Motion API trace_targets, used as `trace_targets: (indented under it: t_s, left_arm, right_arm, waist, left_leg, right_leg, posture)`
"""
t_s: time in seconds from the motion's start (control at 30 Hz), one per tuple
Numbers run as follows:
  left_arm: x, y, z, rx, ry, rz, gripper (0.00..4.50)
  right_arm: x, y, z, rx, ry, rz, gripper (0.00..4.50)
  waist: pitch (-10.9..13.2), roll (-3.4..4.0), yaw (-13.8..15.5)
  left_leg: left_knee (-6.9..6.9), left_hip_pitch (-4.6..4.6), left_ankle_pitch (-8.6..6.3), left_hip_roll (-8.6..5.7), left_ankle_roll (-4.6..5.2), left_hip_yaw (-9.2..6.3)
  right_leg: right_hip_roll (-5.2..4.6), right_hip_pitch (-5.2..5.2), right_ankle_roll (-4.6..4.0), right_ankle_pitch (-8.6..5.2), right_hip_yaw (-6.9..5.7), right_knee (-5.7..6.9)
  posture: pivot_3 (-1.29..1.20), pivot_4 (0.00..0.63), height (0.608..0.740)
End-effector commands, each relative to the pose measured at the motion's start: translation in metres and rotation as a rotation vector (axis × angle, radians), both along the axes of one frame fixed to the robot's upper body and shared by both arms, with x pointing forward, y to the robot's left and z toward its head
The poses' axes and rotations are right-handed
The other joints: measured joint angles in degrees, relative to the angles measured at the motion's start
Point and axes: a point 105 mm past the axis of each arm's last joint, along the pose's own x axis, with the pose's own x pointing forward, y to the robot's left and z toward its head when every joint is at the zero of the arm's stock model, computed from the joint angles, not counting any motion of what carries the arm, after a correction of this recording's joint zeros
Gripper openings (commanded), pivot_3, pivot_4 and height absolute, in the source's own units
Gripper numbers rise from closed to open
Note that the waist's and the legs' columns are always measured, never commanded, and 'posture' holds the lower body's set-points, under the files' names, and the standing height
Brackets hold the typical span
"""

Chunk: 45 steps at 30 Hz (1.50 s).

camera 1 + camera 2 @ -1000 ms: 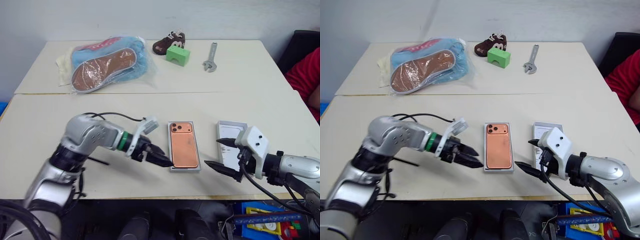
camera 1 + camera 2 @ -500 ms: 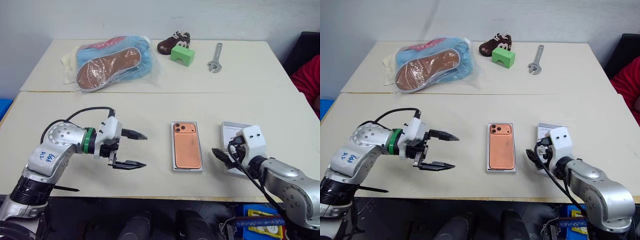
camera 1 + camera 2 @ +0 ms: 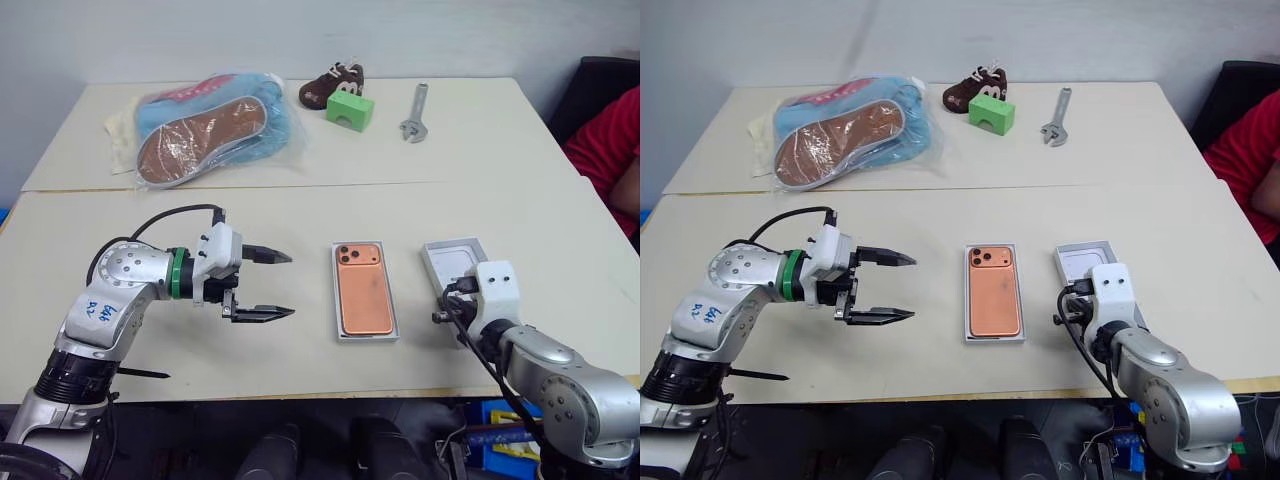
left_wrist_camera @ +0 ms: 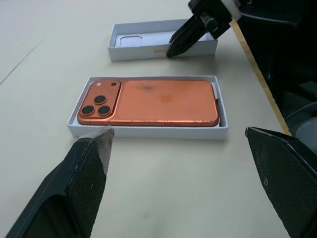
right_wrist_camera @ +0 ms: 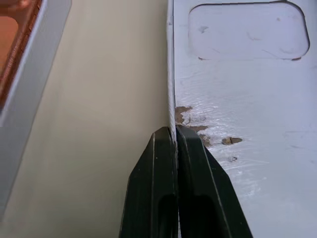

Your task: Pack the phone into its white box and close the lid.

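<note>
Right gripper [image 5: 174, 136] has pinched lid [image 5: 237, 99] wall.

Flat orange smartphone [image 3: 364, 290] lies camera-side up in shallow white cardboard tray [image 3: 366, 334] on beige tabletop [image 3: 300, 215], w/ left claw [image 3: 276, 285] spread wide nearby.

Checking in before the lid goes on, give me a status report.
Left gripper open, beside the box. Right gripper shut on the lid wall. Phone lying in the white box, lenses up. Nothing in the way.

phone [image 4: 163, 101]: smooth matt orange | lid [image 5: 237, 99]: scuffed white card | table [image 3: 300, 215]: matt beige
</note>
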Motion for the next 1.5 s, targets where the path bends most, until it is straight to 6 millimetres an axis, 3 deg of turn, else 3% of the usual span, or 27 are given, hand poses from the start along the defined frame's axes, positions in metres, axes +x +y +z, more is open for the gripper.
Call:
trace_targets:
  t_s: [0.03,0.2,0.33,0.43,0.53,0.67,0.7,0.83,0.93,1.03,1.17,1.2,1.27,1.43,1.5]
  left_arm:
    - [0.001,0.006,0.006,0.004,-0.034,0.02,4.5]
    - [0.007,0.019,0.007,0.003,-0.03,0.102,4.5]
    - [0.007,0.03,0.005,0.01,-0.03,0.159,4.5]
    - [0.005,0.037,0.006,0.011,-0.031,0.198,4.5]
    - [0.004,0.043,0.005,0.012,-0.028,0.233,4.5]
    - [0.0,0.054,0.002,0.027,-0.014,0.275,4.5]
    - [0.0,0.055,0.002,0.03,-0.012,0.281,4.5]
    - [0.004,0.061,-0.007,0.056,0.018,0.311,3.66]
    - [0.012,0.059,-0.014,0.083,0.024,0.322,2.72]
    - [0.02,0.053,-0.021,0.104,0.032,0.309,1.78]
    - [0.034,0.033,-0.035,0.141,0.039,0.23,0.52]
    - [0.038,0.027,-0.038,0.148,0.04,0.212,0.14]
    - [0.045,0.018,-0.041,0.154,0.037,0.184,0.0]
    - [0.061,-0.006,-0.042,0.123,0.03,0.124,0.0]
    - [0.065,-0.019,-0.041,0.106,0.025,0.093,0.0]
  right_arm:
    - [-0.003,0.022,0.033,0.095,-0.074,0.185,0.02]
    - [-0.003,0.075,0.063,0.378,-0.06,0.563,0.02]
    - [0.005,0.123,0.081,0.685,0.026,0.741,0.02]
    - [0.009,0.156,0.092,0.883,0.138,0.776,0.02]
    - [0.007,0.175,0.094,1.001,0.268,0.755,0.02]
    - [0.014,0.195,0.078,1.129,0.402,0.654,0.02]
    - [0.015,0.197,0.074,1.143,0.423,0.63,0.02]
    - [0.014,0.191,0.045,1.137,0.503,0.541,0.0]
    - [0.015,0.186,0.032,1.153,0.529,0.472,0.0]
    - [0.014,0.182,0.032,1.139,0.491,0.462,0.0]
    - [0.008,0.169,0.029,1.038,0.409,0.462,0.0]
    - [0.006,0.165,0.028,1.035,0.402,0.457,0.2]
    - [0.003,0.158,0.029,1.057,0.391,0.446,0.62]
    - [-0.001,0.13,0.043,0.998,0.264,0.42,2.33]
    - [-0.003,0.112,0.052,0.921,0.179,0.413,2.33]
  waist:
    - [0.0,0.02,-0.3]
    - [0.0,0.01,-1.2]
    - [0.0,0.05,-1.9]
    - [0.0,0.07,-2.9]
    - [0.0,0.09,-3.0]
    - [0.0,0.07,-3.6]
    - [0.0,0.08,-3.9]
    - [0.0,0.1,-4.0]
    - [0.0,0.11,-4.1]
    - [0.0,0.21,-4.0]
    - [-0.1,0.32,-3.4]
    - [-0.1,0.31,-3.2]
    - [-0.2,0.27,-2.8]
    - [-0.2,0.25,-2.6]
    - [-0.2,0.25,-2.5]
  left_leg:
    - [-0.01,0.01,0.0,0.01,0.0,0.0]
    - [-0.07,-0.01,0.0,0.06,0.0,0.1]
    - [-0.11,0.0,0.0,0.1,0.0,0.32]
    - [-0.1,0.0,0.01,0.11,-0.01,0.34]
    - [-0.09,0.01,0.0,0.1,-0.01,0.32]
    - [-0.07,0.0,0.0,0.09,0.01,0.36]
    - [-0.08,0.0,0.0,0.1,0.01,0.35]
    - [-0.06,0.0,0.0,0.09,0.01,0.32]
    - [-0.05,0.01,-0.01,0.07,0.02,0.37]
    - [-0.04,0.03,-0.01,0.09,0.02,0.35]
    - [0.01,0.03,-0.01,0.06,0.03,0.36]
    - [0.01,0.03,-0.02,0.06,0.04,0.37]
    - [0.02,0.02,-0.03,0.06,0.05,0.37]
    - [0.09,-0.02,-0.04,0.06,0.07,0.41]
    - [0.13,-0.05,-0.04,0.05,0.08,0.41]
  right_leg:
    - [0.0,-0.02,0.0,0.0,-0.01,0.06]
    - [-0.01,-0.18,0.0,0.0,-0.05,0.17]
    - [-0.04,-0.28,-0.02,0.01,-0.12,0.33]
    - [-0.07,-0.32,-0.04,0.02,-0.2,0.44]
    - [-0.12,-0.32,-0.06,0.03,-0.34,0.42]
    - [-0.14,-0.29,-0.08,0.06,-0.43,0.35]
    - [-0.13,-0.3,-0.08,0.06,-0.43,0.37]
    - [-0.12,-0.29,-0.09,0.06,-0.43,0.43]
    - [-0.12,-0.28,-0.09,0.06,-0.38,0.42]
    - [-0.11,-0.32,-0.09,0.06,-0.39,0.41]
    - [-0.13,-0.26,-0.06,0.08,-0.37,0.41]
    - [-0.13,-0.26,-0.05,0.08,-0.36,0.4]
    - [-0.14,-0.25,-0.04,0.09,-0.36,0.4]
    - [-0.14,-0.26,-0.02,0.1,-0.33,0.35]
    - [-0.14,-0.28,-0.01,0.11,-0.32,0.3]
  posture:
    - [0.0,0.15,0.74]
    - [0.0,0.15,0.74]
    - [0.0,0.15,0.74]
    - [0.0,0.15,0.74]
    - [0.0,0.15,0.74]
    - [0.0,0.15,0.74]
    - [0.0,0.15,0.74]
    - [0.0,0.15,0.74]
    - [0.0,0.15,0.74]
    - [0.0,0.15,0.74]
    - [0.0,0.15,0.74]
    - [0.0,0.15,0.74]
    - [0.0,0.15,0.74]
    - [0.0,0.15,0.74]
    - [0.0,0.15,0.74]
